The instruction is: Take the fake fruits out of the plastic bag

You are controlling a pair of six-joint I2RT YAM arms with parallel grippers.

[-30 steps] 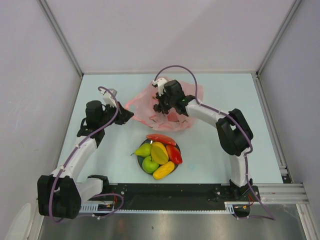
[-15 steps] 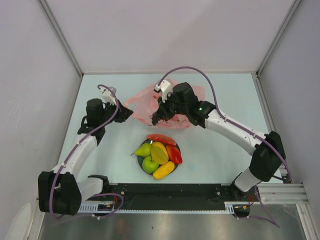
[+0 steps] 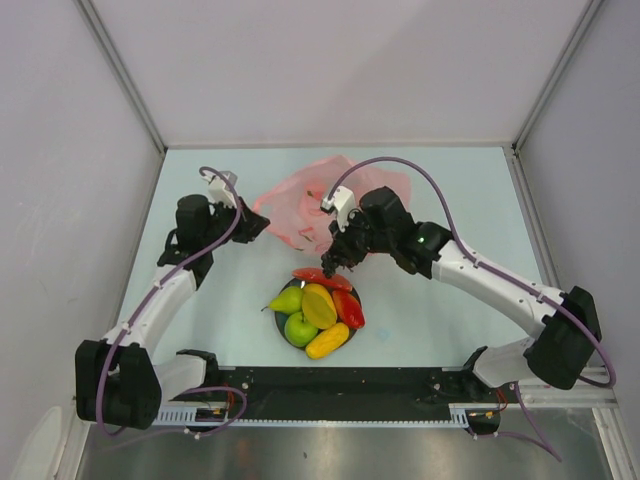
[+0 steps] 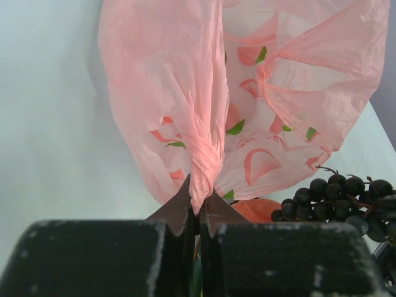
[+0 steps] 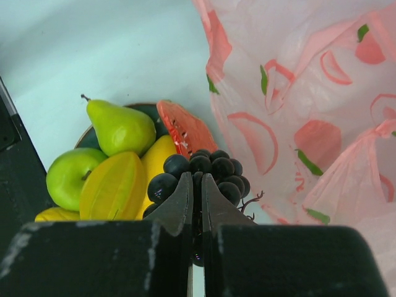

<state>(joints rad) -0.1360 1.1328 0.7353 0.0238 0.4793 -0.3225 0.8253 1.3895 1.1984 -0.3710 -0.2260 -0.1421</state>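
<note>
R gripper (image 3: 334,263) clamped tight on grapes (image 5: 201,168), pulled out of bag (image 3: 298,200) toward 6 o'clock, now over plate (image 5: 150,111) rim at 12. L gripper (image 4: 198,201) unmoved, jaws still pinched on bag's bunched edge.

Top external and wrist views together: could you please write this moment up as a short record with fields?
left tool: shut on a gathered fold of the plastic bag
right tool: shut on the dark grapes, which are outside the bag, near the plate's far side
plate: holds green pear, green apple, watermelon slice, yellow pieces, red piece
bag: crumpled on the table behind the plate; what remains inside cannot be told
</note>
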